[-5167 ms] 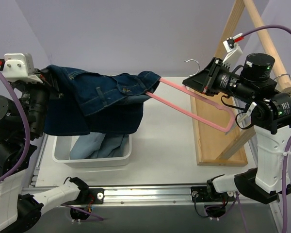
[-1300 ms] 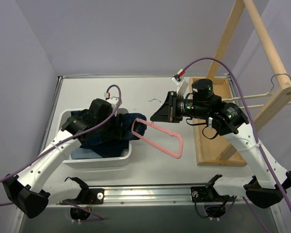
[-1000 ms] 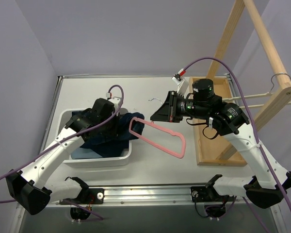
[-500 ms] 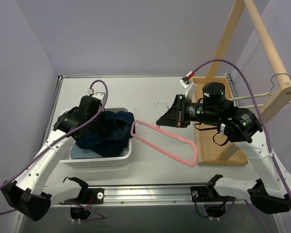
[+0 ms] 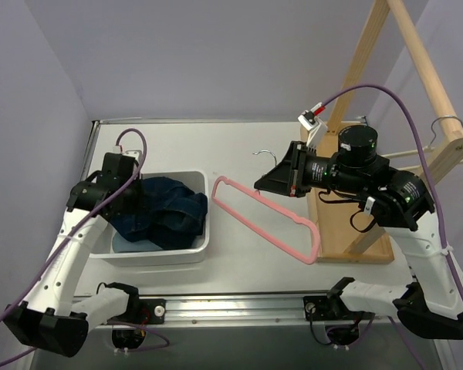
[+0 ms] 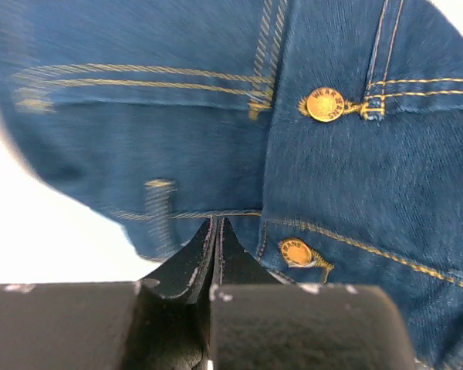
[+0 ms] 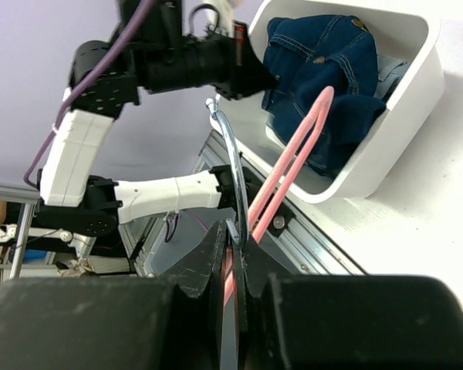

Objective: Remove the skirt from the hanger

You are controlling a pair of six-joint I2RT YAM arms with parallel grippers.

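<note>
1. Lavender walls are seen round a white table. A white bin is set on its left half and a wooden rack at its right edge.
2. The skirt, dark denim, is bunched inside the bin and is off the hanger. A paler blue cloth is glimpsed under it.
3. In the top view the pink hanger is held in the air between bin and rack, apart from the skirt.
4. In the left wrist view the left hand is shown closely. Its fingers are pressed together, with the tips at the denim near a brass button. Whether a fold is pinched cannot be told.
5. In the right wrist view the right hand is clamped narrow on the hanger's metal hook. From above, that grip is hidden by the hand's own body.
6. In the right wrist view the pink loop is seen in front of bin and skirt. The gap between them is shown only from above.
7. Purple cables are looped over both arms. Part of the rack's base is covered by the right arm.
</note>
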